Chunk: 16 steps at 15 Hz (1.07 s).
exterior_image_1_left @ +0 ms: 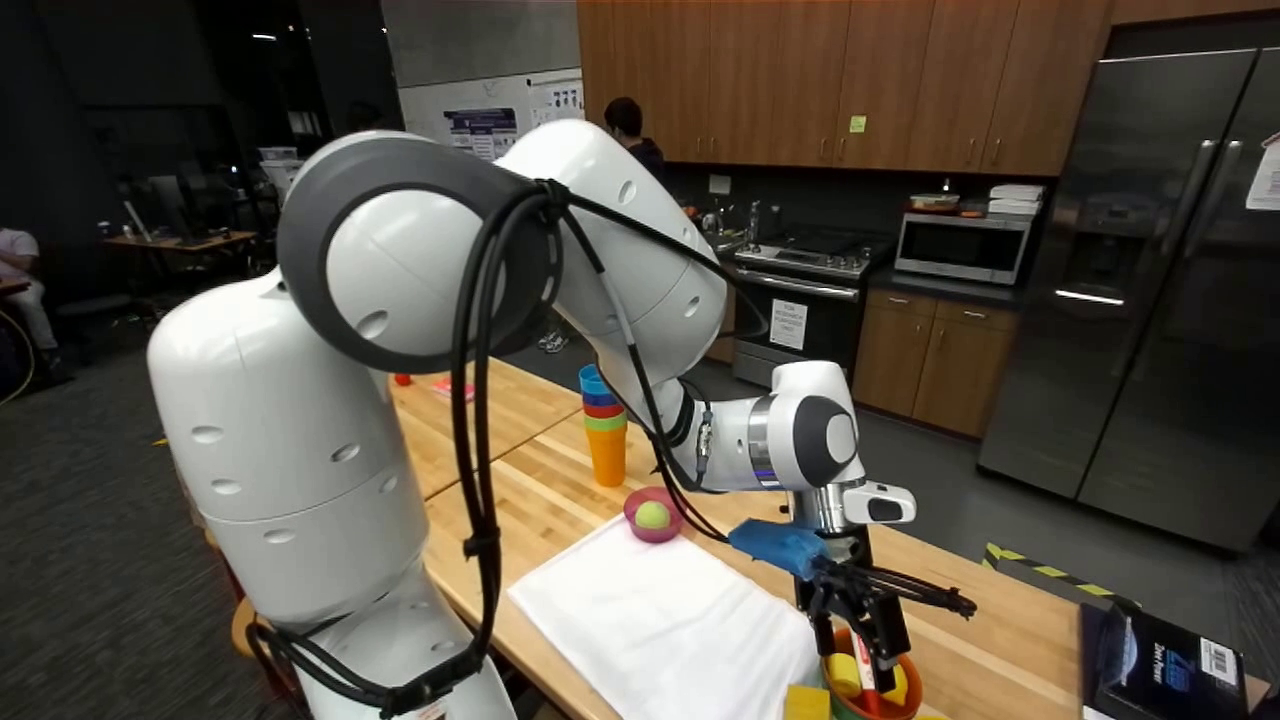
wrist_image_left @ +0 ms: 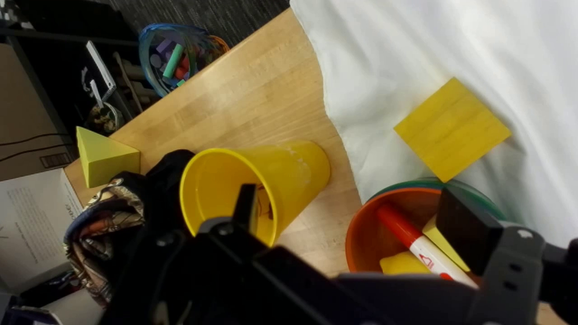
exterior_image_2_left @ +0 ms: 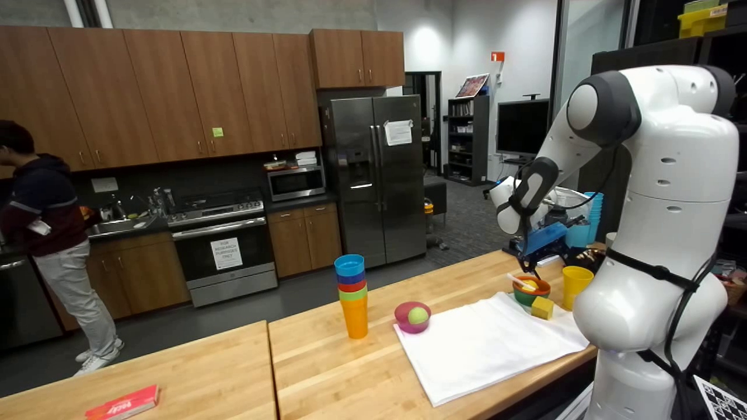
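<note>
- Looking at a gripper [exterior_image_1_left: 855, 662] hanging just above the orange bowl [wrist_image_left: 368, 239], fingers spread apart and, going by the wrist view, grasping nothing.
- Find the marker [wrist_image_left: 420, 243] below, inside that bowl, off-centre: nearer the finger at the right of the wrist view.
- Note the long axis: red cap down in the bowl, white end propped over the rim, so tilted, and diagonal to the fingertip-to-fingertip line.
- Probably worth minding that slant most, being neither lined up nor square.
- Snug in there too, with yellow pieces [wrist_image_left: 404, 263] alongside.
- Close by: a yellow cup [wrist_image_left: 293, 185] upright on the desk [wrist_image_left: 257, 108], a yellow block [wrist_image_left: 451, 131] on white cloth [wrist_image_left: 519, 54].
- Can't tell about contact with the rim.
</note>
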Tool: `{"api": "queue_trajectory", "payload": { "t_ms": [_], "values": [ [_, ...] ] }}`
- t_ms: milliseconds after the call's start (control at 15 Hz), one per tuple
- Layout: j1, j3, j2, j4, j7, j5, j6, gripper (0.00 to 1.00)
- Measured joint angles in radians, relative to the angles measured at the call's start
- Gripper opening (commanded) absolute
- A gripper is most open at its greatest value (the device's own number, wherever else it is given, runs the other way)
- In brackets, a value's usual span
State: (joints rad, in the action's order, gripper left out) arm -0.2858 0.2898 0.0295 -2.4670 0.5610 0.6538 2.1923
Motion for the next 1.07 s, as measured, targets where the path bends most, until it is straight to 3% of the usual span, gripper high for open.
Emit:
{"api": "queue_trajectory", "payload": {
  "t_ms": [1067],
  "values": [
    [-0.014,0.007,0.043,-0.013,-0.025,-0.031,0.002,1.00]
  ]
}}
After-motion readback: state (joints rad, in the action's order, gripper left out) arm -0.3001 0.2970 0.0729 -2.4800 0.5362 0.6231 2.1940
